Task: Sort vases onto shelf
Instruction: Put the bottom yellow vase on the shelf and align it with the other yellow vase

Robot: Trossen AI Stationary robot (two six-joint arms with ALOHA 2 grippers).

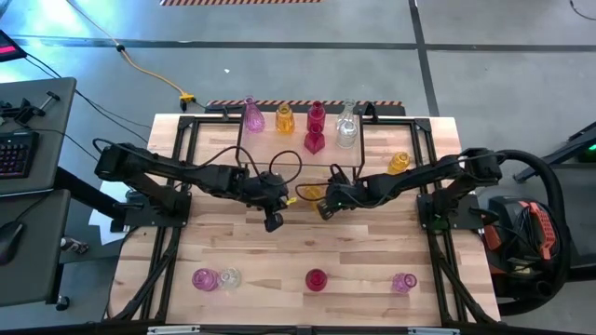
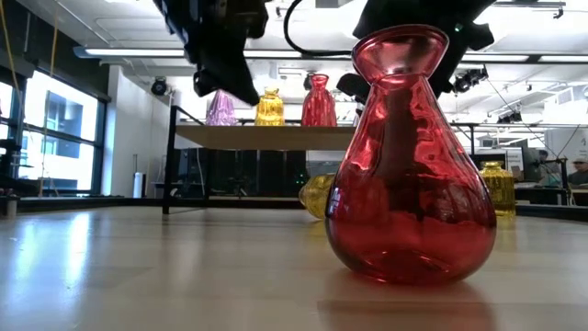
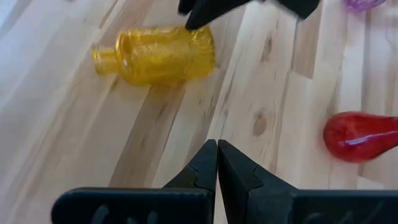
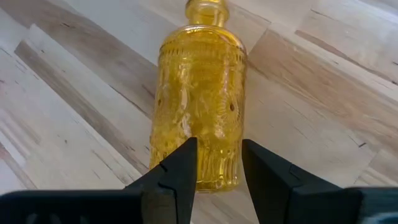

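A yellow ribbed vase [image 1: 310, 193] lies on its side at mid-table, neck toward the far side. My right gripper [image 1: 323, 210] [image 4: 217, 149] is open, its fingers over the vase's base end. My left gripper [image 1: 273, 223] [image 3: 217, 144] is shut and hovers above bare wood just left of the vase. The shelf [image 2: 276, 136] at the far side carries pink [image 1: 253, 115], amber [image 1: 284, 119], red [image 1: 317, 116] and clear [image 1: 346, 121] vases standing upright. My right gripper stands open at the base end [image 4: 205, 174] of the lying yellow vase, coming from the table's right and slanting down, fingers along the vase. Whether a finger touches the glass I cannot tell.
Along the near edge stand a pink vase [image 1: 205, 278], a clear one [image 1: 229, 276], a red one [image 1: 316, 280] [image 2: 404, 165] and another pink one [image 1: 403, 282]. An amber vase [image 1: 399, 163] sits right of the shelf. Bare wood lies between mid-table and the near row.
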